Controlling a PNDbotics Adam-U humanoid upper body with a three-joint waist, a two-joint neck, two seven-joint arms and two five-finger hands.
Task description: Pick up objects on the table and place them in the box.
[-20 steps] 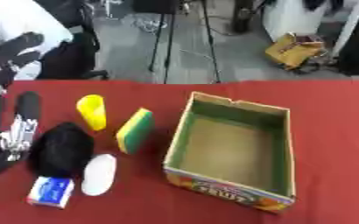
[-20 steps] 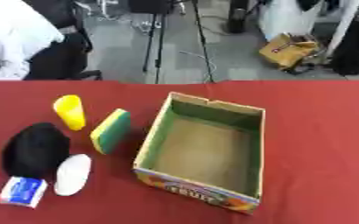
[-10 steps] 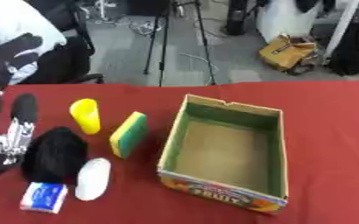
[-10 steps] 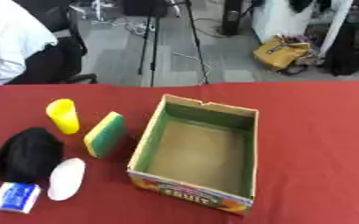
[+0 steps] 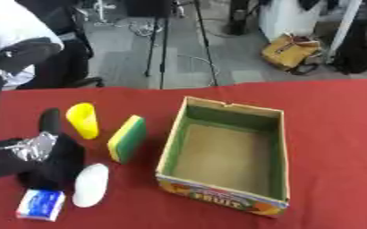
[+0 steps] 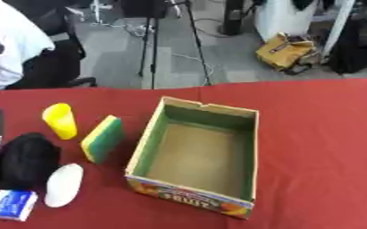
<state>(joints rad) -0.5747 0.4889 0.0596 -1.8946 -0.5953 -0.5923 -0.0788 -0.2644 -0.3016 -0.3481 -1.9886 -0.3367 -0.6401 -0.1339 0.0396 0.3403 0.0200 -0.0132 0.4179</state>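
Observation:
An open cardboard fruit box [image 5: 274, 134] with a green inside stands right of centre on the red table [image 6: 320, 134], and nothing lies in it. To its left lie a yellow cup [image 5: 83, 120], a green and yellow sponge [image 5: 127, 138], a black lump [image 6: 22, 161], a white oval thing [image 6: 63, 185] and a blue and white packet [image 6: 11, 205]. My left hand [image 5: 32, 146], black with silver joints, hangs at the left edge by the black lump, one straight finger [image 5: 50, 120] pointing up, holding nothing. My right hand is out of sight.
Beyond the table's far edge there is grey floor with a tripod [image 5: 161, 40], a black chair [image 6: 57, 67] and a yellow bag [image 5: 293, 53]. Right of the box is bare red cloth.
The whole picture has shifted a little, so the camera moved. The things on the table lie where they were, and my left hand stays by the black lump.

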